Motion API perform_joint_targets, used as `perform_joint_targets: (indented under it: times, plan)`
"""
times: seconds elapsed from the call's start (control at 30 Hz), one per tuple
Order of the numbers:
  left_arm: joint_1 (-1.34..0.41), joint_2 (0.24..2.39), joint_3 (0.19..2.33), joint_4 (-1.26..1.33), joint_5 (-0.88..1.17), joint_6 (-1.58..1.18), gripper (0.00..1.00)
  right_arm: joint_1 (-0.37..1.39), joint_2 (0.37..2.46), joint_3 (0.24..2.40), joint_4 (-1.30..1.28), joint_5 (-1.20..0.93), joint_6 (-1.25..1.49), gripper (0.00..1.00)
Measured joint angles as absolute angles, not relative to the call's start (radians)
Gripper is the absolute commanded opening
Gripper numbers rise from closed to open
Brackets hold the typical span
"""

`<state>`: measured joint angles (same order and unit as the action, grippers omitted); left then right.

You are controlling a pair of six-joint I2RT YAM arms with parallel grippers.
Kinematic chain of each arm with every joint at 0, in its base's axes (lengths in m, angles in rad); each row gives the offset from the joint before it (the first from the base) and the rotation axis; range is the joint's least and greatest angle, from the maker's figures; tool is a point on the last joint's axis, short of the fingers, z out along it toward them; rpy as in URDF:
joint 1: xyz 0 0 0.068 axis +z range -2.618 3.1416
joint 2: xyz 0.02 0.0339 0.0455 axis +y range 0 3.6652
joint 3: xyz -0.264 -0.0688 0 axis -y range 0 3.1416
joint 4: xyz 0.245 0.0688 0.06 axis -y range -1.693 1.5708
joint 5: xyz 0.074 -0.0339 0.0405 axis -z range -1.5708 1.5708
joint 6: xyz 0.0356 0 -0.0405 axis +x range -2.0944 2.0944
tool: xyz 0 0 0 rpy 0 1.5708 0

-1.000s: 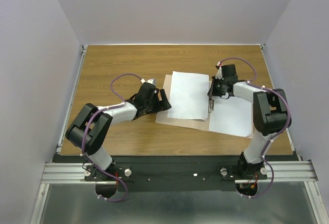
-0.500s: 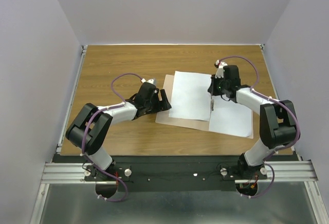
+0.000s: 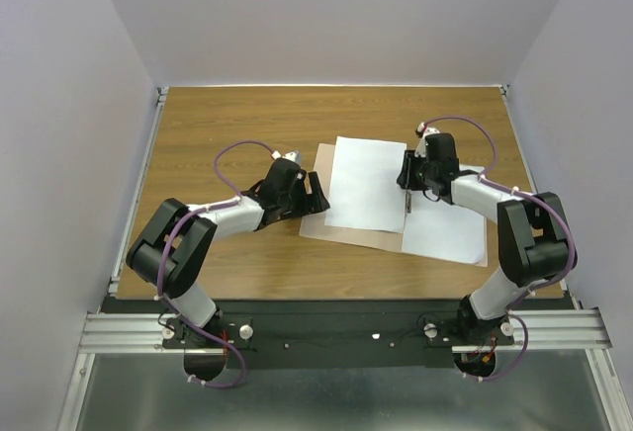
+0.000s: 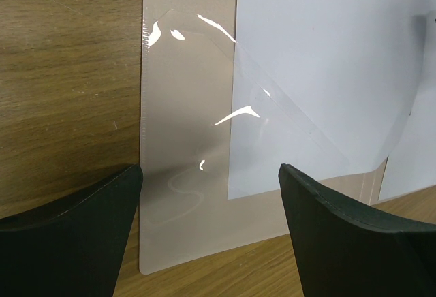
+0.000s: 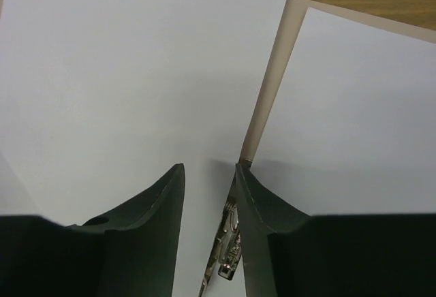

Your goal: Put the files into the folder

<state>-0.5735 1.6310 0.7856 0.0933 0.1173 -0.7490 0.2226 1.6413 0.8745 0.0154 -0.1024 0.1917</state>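
The tan folder point(image 3: 318, 225) lies open and flat on the table. One white file point(image 3: 364, 184) rests on its left half and a second file point(image 3: 445, 225) on its right half. A metal clip point(image 3: 406, 200) stands along the spine between them. My right gripper point(image 3: 406, 176) hovers at the top of the clip. In the right wrist view its jaws stand apart point(image 5: 210, 174), with the clip point(image 5: 228, 249) beside the right finger and nothing clamped. My left gripper point(image 4: 210, 171) is open just off the folder's point(image 4: 184, 106) left edge, facing its glossy pocket and the file point(image 4: 320, 58).
The wooden table point(image 3: 227, 125) has a metal rail point(image 3: 138, 184) along its left side and pale walls on three sides. The folder's right half reaches close to the right arm's elbow point(image 3: 534, 238).
The right gripper's jaws have parted from shut. The right arm's elbow swung outward to the right. The left file shifted slightly to the right. The left arm stayed still.
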Motion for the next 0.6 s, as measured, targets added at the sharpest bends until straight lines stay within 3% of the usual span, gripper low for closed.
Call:
perform_joint_targets:
  times: [0.17,0.6]
  plan:
    - [-0.574,1.631,0.786,0.093,0.118,-0.749,0.92,0.222,1.644,0.888,0.016,-0.085,0.260,0.61]
    - [-0.574,1.637,0.793,0.089,0.118,-0.749,0.92,0.210,1.766,0.960,-0.012,-0.068,0.397,0.57]
